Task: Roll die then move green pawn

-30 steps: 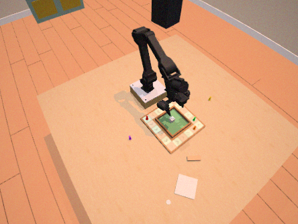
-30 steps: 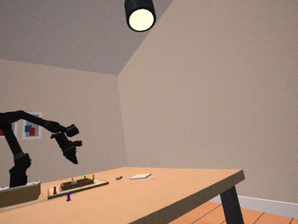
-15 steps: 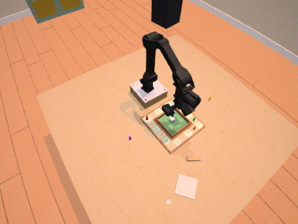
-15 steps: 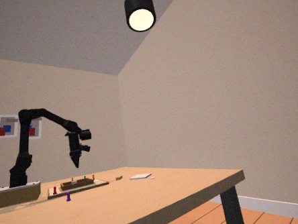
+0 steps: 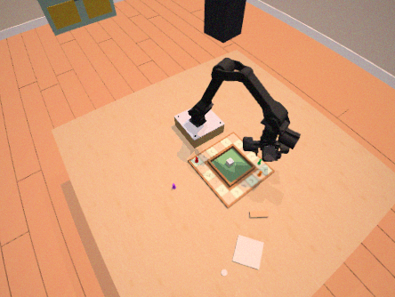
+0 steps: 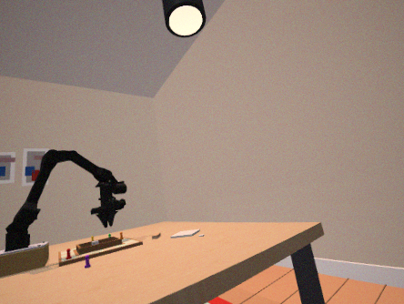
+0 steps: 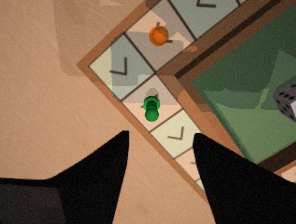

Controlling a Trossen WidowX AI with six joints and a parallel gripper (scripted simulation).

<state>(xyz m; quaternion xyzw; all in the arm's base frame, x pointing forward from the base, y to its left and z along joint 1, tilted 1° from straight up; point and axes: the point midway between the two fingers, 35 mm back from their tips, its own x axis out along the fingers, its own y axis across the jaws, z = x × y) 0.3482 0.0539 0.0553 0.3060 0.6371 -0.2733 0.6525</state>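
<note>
The green pawn stands upright on a square beside the board's corner square. My gripper points down above this part of the board. Its fingers are apart with nothing between them, higher than the pawn and not touching it. The die lies in the green tray. It is cut off at the right edge of the wrist view, and I cannot read its top face.
The orange pawn stands just past the corner square. A red pawn is on the board; a purple pawn stands off it. A wooden block, white pad and white disc lie farther out.
</note>
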